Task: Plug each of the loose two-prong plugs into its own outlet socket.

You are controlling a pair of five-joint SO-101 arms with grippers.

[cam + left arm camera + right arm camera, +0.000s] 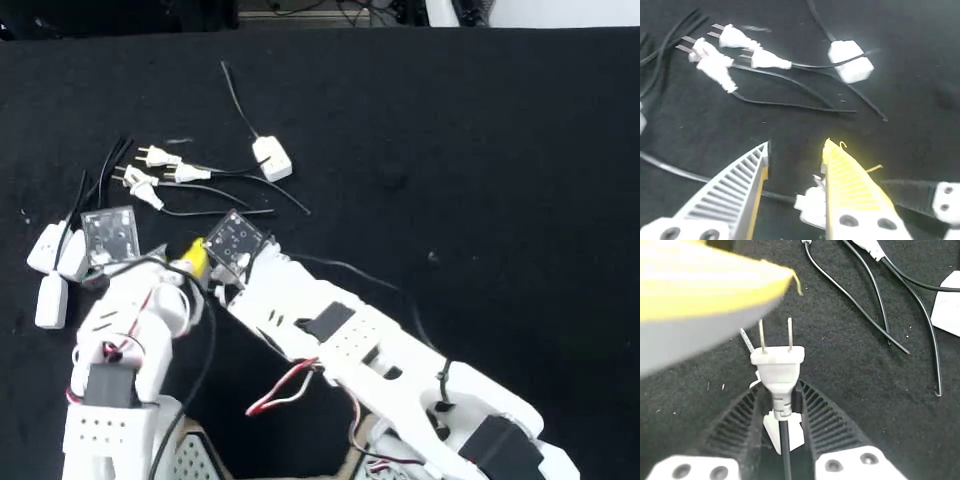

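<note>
My right gripper [780, 391] is shut on a white two-prong plug [777, 362], prongs pointing away from it, its black cable running back between the fingers. In the high view this gripper [228, 268] sits left of centre, beside my left gripper [190, 262]. The left gripper [795, 147] is open well above the cloth; its yellow finger [846, 182] is next to the held plug [811, 204]. Four loose white plugs [735, 36] [715, 64] [768, 59] lie beyond it. A white outlet socket [850, 61] lies farther right on its cable.
Black cloth covers the table [480, 150]. Three more white outlet sockets [55, 260] lie at the left edge, close to the left arm. Thin black cables [230, 190] trail between plugs and sockets. The right half of the table holds only the right arm.
</note>
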